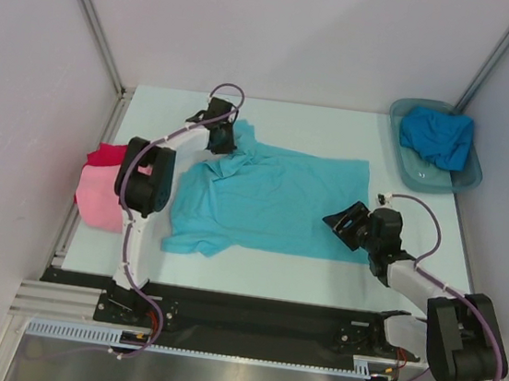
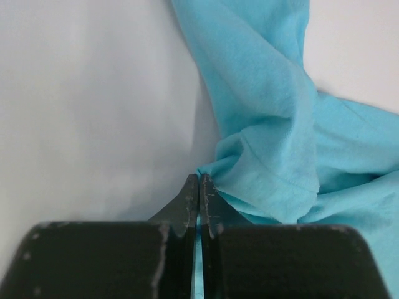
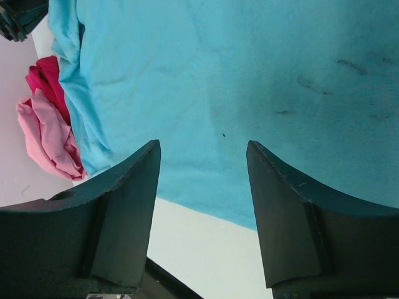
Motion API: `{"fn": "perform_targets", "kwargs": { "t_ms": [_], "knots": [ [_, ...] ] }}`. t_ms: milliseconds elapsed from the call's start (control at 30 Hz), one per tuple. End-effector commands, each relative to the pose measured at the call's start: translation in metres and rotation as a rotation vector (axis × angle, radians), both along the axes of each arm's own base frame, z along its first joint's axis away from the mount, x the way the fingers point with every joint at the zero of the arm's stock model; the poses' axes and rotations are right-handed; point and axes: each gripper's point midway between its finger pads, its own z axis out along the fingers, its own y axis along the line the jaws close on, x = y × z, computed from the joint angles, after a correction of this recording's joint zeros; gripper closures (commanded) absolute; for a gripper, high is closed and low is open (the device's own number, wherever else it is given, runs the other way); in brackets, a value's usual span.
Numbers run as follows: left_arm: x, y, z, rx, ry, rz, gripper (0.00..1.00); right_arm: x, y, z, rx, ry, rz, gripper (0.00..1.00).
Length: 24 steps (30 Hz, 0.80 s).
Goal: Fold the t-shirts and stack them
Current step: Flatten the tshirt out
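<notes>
A turquoise t-shirt (image 1: pixel 272 202) lies spread flat across the middle of the table. My left gripper (image 1: pixel 224 136) is at its far left corner, by a bunched sleeve. In the left wrist view that gripper (image 2: pixel 199 180) is shut on a thin edge of the turquoise cloth (image 2: pixel 268 124), and a sliver of fabric shows between the fingers. My right gripper (image 1: pixel 343 222) hovers over the shirt's near right part. Its fingers stand open (image 3: pixel 202 149) above the hem (image 3: pixel 249 75) with nothing between them. Pink (image 1: pixel 101 195) and red (image 1: pixel 105 155) t-shirts sit piled at the table's left edge.
A grey tub (image 1: pixel 420 181) at the back right holds a crumpled deeper blue t-shirt (image 1: pixel 437 139). White walls close in the table at the back and on both sides. A strip of bare table (image 1: pixel 254 269) runs along the near edge in front of the shirt.
</notes>
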Motion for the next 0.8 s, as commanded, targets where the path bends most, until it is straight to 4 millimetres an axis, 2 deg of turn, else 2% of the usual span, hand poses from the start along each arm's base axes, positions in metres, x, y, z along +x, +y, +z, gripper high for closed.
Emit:
{"fn": "perform_targets", "kwargs": {
  "t_ms": [0,233,333,467,533,633,767],
  "knots": [
    [0.006,0.012,0.052,0.049,-0.112,0.032,1.00,0.007,0.007,0.009,0.011,-0.050,0.004,0.38],
    [0.007,0.042,0.104,0.173,-0.222,0.094,1.00,0.013,0.019,0.001,0.030,-0.049,0.002,0.39],
    [0.008,0.055,0.114,0.236,-0.230,0.127,1.00,0.013,0.021,0.001,0.034,-0.058,0.005,0.39],
    [0.007,0.077,0.107,0.285,-0.205,0.178,1.00,0.012,0.018,0.009,0.016,-0.073,0.005,0.39],
    [0.007,0.085,0.103,0.299,-0.192,0.196,1.00,0.012,0.016,0.019,0.016,-0.099,0.000,0.39],
    [0.004,0.087,0.095,0.306,-0.170,0.188,0.99,0.010,0.013,0.027,0.010,-0.115,-0.008,0.39],
    [0.004,0.080,0.093,0.271,-0.166,0.169,0.99,0.006,0.007,0.020,-0.025,-0.056,-0.024,0.38]
  ]
}}
